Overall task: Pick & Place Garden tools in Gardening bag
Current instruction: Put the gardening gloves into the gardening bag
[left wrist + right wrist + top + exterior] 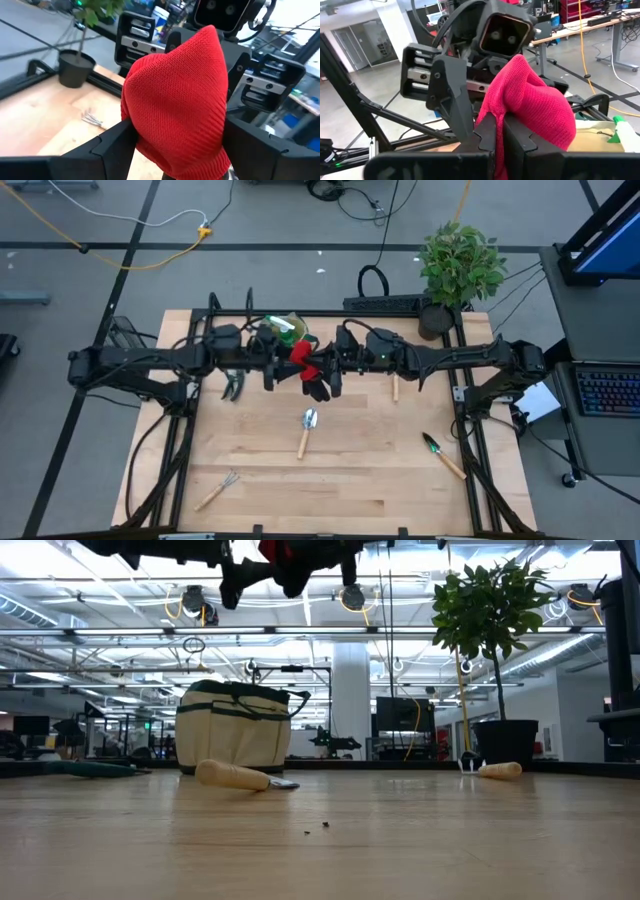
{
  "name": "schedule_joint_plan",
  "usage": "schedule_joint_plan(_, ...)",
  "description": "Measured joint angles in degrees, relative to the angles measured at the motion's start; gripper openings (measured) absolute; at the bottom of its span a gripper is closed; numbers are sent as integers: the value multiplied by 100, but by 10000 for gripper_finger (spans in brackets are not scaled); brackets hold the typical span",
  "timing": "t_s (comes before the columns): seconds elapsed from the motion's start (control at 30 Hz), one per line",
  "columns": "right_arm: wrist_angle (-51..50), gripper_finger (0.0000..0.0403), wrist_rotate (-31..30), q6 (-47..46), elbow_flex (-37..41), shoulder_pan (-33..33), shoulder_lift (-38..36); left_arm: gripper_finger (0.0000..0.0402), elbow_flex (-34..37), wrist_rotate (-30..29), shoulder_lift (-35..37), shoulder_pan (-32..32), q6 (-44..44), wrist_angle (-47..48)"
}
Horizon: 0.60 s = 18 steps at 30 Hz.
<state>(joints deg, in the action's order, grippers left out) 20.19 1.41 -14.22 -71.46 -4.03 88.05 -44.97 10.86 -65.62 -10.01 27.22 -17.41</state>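
Note:
The red-black gloves (303, 360) hang high above the table's middle, between my two grippers, which meet tip to tip. My left gripper (285, 366) comes from the table's left and my right gripper (326, 368) from its right, and only the right one is shut on the gloves. In the low view the gloves (290, 562) hang at the top, well above the wood. The beige gardening bag (283, 330) stands just behind them with a green spray bottle (283, 327) in it. It also shows in the low view (235, 725). My left gripper (180, 150) has the bunched red knit cuff (175, 100) between its two fingers (112, 142), which stand well apart on either side of it. It comes level from the table's left. The gloves are lifted clear. My right gripper (499, 145) pinches a fold of the red knit (492, 131) between its two nearly closed fingers (517, 142). It comes level from the table's right. The rest of the red cloth (535, 105) bulges beyond the fingers, and the black finger ends (318, 388) hang below.
On the table lie dark pruning shears (232, 385), a silver trowel (306, 430), a green-bladed trowel (440, 452), a rake (218, 490) and a wooden-handled tool (394, 388). A potted plant (460, 265) stands at the far right corner.

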Motion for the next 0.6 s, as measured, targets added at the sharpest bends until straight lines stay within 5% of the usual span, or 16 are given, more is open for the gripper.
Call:
schedule_joint_plan(0.2, -53, 4, -8, -3, 0, -2, 0, 225, -2, 614, -38, -242, 256, -55)
schedule_joint_plan(0.47, -60, 10, -235, 12, -4, -7, 0, 65, -2, 1339, -40, -508, 382, -74)
schedule_joint_plan(0.6, -73, 34, -288, -9, -4, -9, 2, 64, -2, 1497, -40, -672, 546, 10)
